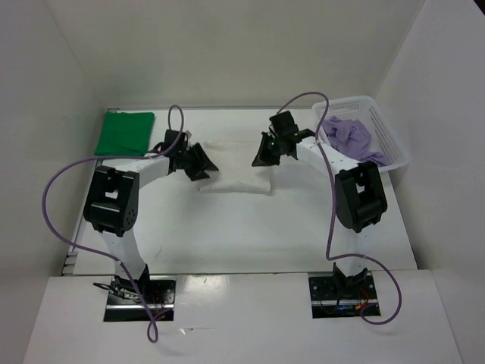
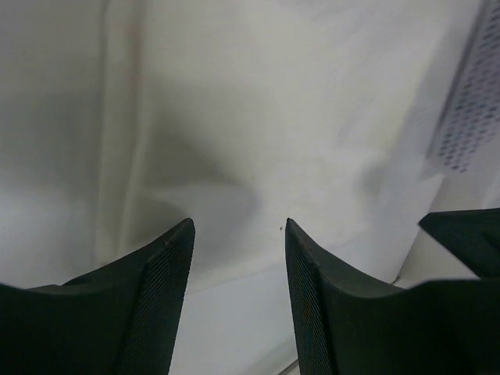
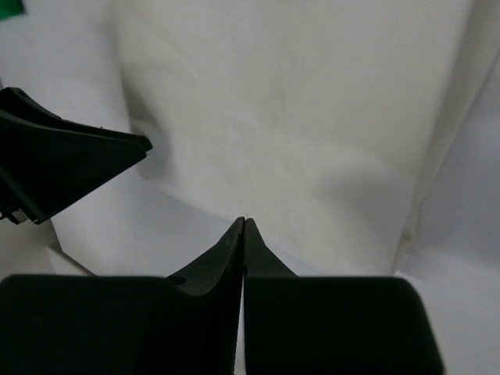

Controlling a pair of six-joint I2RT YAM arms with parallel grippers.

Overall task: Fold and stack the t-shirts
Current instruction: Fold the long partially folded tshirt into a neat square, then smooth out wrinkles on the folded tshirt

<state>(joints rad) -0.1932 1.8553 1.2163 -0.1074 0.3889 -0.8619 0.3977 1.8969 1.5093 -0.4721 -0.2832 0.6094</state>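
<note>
Green shirt (image 1: 125, 133) folded flat at the far left corner of the bench (image 1: 250, 227). Left gripper (image 1: 199, 163) at the left edge of the white shirt (image 1: 239, 182), fingers apart, nothing between them. White shirt lies folded mid-bench, between the two grippers. Right gripper (image 1: 265, 155) over its right edge, fingers pressed together, no cloth visibly pinched. Purple shirt (image 1: 348, 136) bunched in the white basket (image 1: 391, 130), far right.

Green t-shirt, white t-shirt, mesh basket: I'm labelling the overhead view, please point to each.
green t-shirt (image 1: 125, 132), top view, centre of folded cloth
white t-shirt (image 1: 236, 173), top view, cloth middle
mesh basket (image 1: 390, 135), top view, right wall
</note>
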